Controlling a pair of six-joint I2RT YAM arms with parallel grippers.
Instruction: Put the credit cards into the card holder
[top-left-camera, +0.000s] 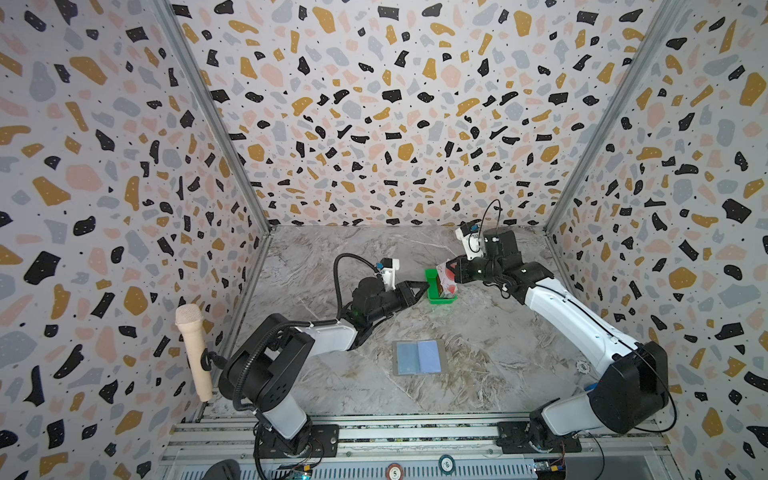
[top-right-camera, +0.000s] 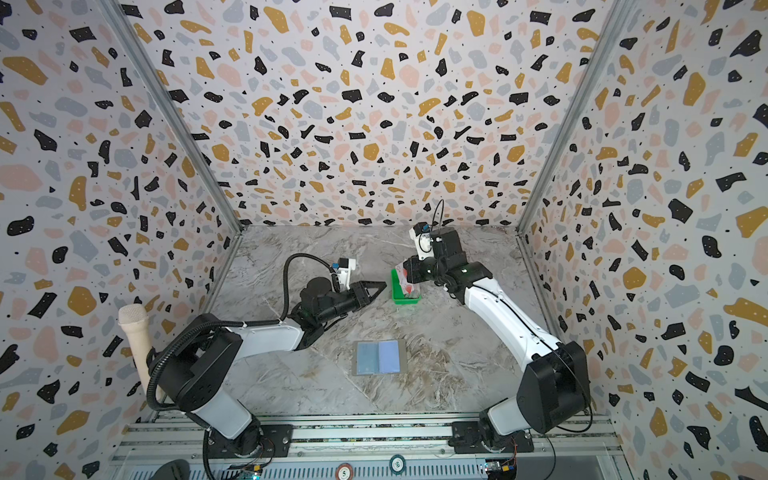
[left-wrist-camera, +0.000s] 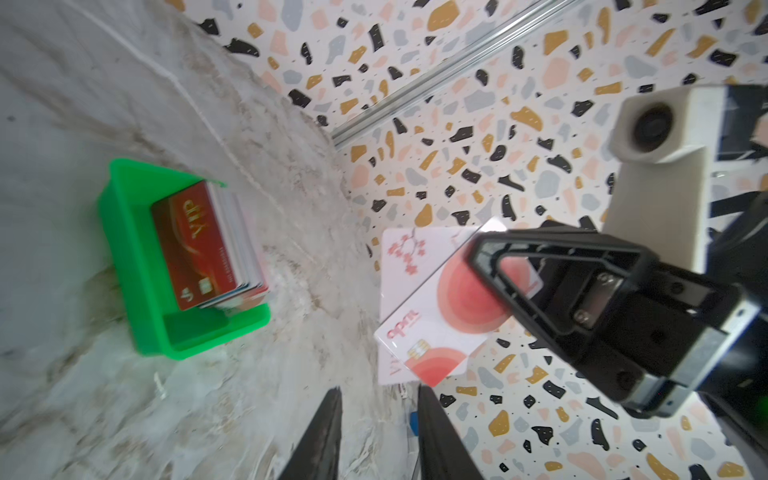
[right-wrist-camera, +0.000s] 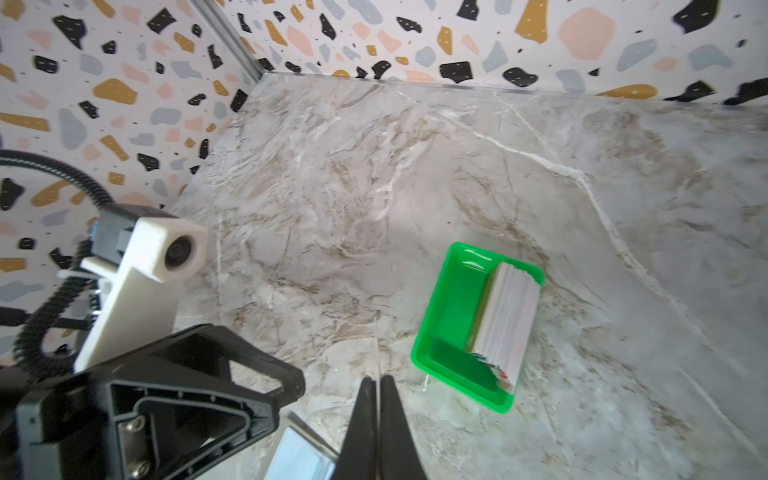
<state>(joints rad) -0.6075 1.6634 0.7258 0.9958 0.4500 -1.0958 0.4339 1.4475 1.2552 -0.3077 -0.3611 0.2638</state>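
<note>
The marble table (top-left-camera: 498, 353) bears the green tray (left-wrist-camera: 124, 249), the reference for everything here. The left gripper (top-left-camera: 423, 285) hovers just beside the tray's left wall. Its jaws are parted and empty, probably to receive a handover. The right gripper (right-wrist-camera: 379, 384) hangs over the tray's right side, clenched on a white-and-pink card (left-wrist-camera: 415, 299) raised clear of the tray; a second card may lie behind it. The card holder (top-left-camera: 444, 355) lies open and flat, well apart from the tray toward the robot, so its pockets face upward. No cards sit inside yet. The remaining credit cards (right-wrist-camera: 507, 316) stand on edge in the tray, which makes them easy to pinch.
</note>
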